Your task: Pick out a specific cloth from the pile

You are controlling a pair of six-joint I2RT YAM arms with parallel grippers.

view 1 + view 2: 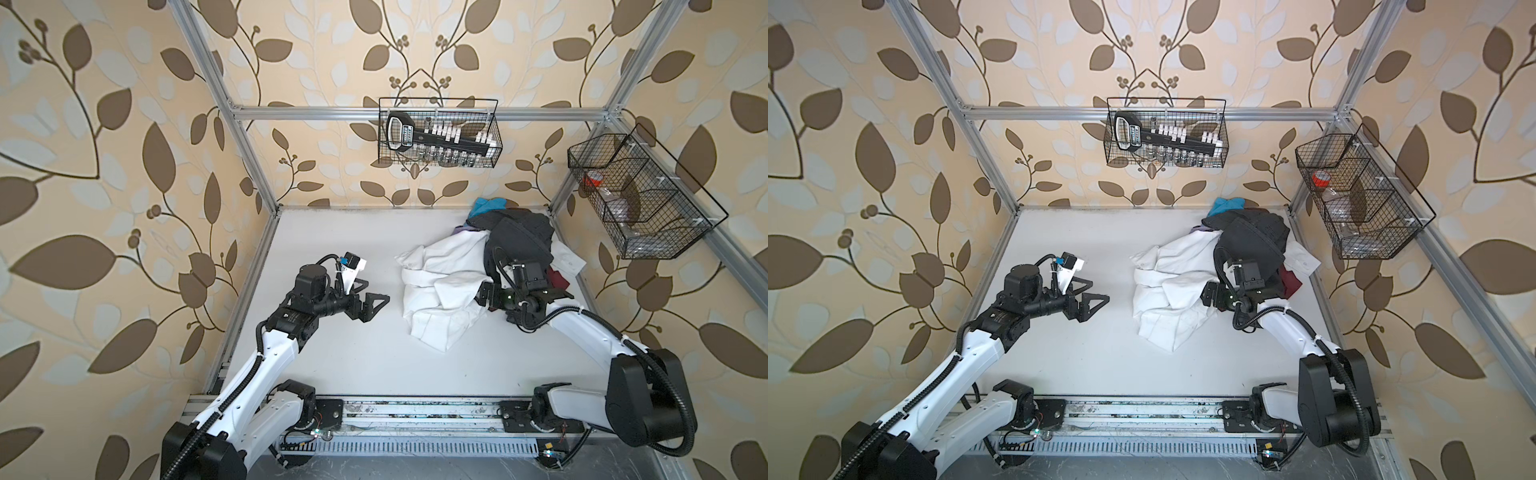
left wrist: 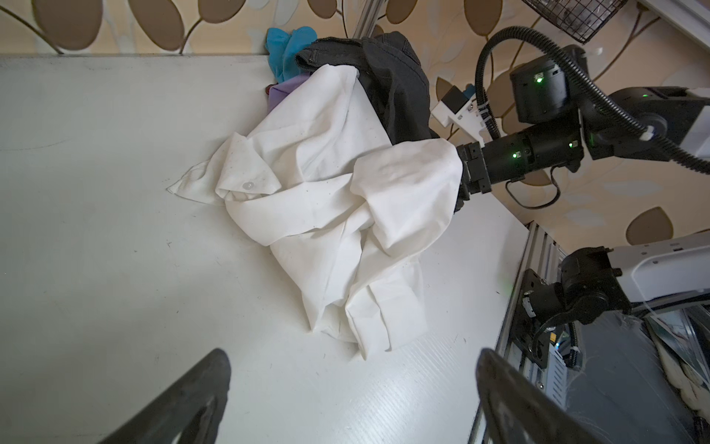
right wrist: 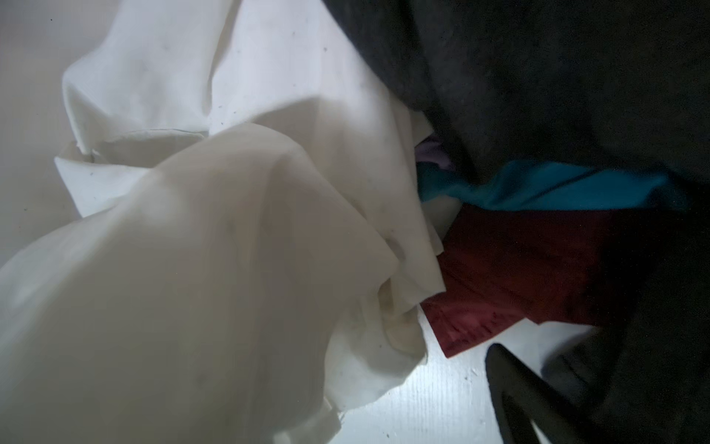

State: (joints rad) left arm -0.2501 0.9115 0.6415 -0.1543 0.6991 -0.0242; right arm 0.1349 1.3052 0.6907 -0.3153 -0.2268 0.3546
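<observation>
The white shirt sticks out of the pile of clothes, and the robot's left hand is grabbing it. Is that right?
Not quite. The white shirt does stick out of the pile, but the left gripper isn't grabbing it. Both top views show it open over the bare table, apart from the shirt.

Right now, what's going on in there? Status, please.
Left gripper open, empty, off to the side. Right gripper looks open, tucked under a fold of the white shirt. Dark grey garment lies over the shirt's far part.
</observation>
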